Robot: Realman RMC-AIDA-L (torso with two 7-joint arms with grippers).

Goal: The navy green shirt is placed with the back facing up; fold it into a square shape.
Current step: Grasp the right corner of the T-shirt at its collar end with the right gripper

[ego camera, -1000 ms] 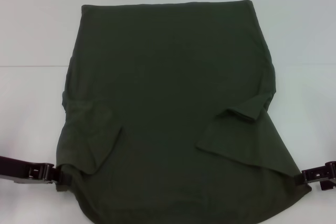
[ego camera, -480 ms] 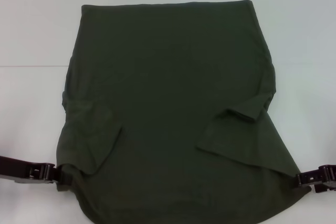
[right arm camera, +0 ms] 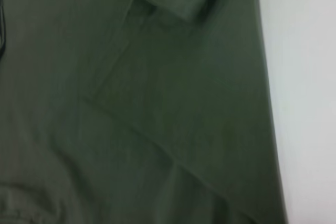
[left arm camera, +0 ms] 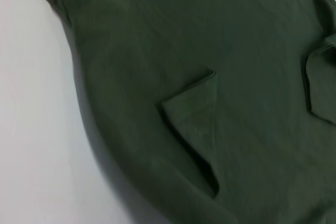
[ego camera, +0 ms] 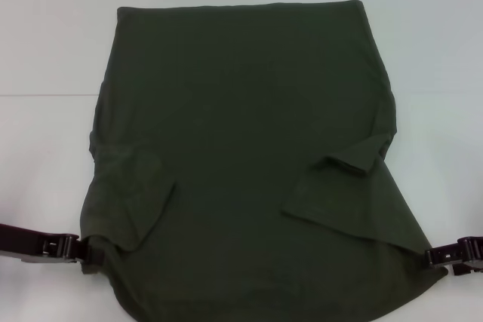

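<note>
Nothing has shifted since half a second ago. Shirt (ego camera: pixel 241 156) lies flat on the white table (ego camera: pixel 45 35), sleeves folded inward. Left gripper (ego camera: pixel 92 253) and right gripper (ego camera: pixel 432 256) meet its near corners; the left is clamped, but whether the right is clamped cannot be told.

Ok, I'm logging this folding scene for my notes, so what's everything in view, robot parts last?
navy green shirt: one, dark olive green, spread over the middle of the table, both sleeves folded in onto the body.
table: one, white, under and around the shirt.
left gripper: one, black, at the shirt's near left corner.
right gripper: one, black, at the shirt's near right corner.
</note>
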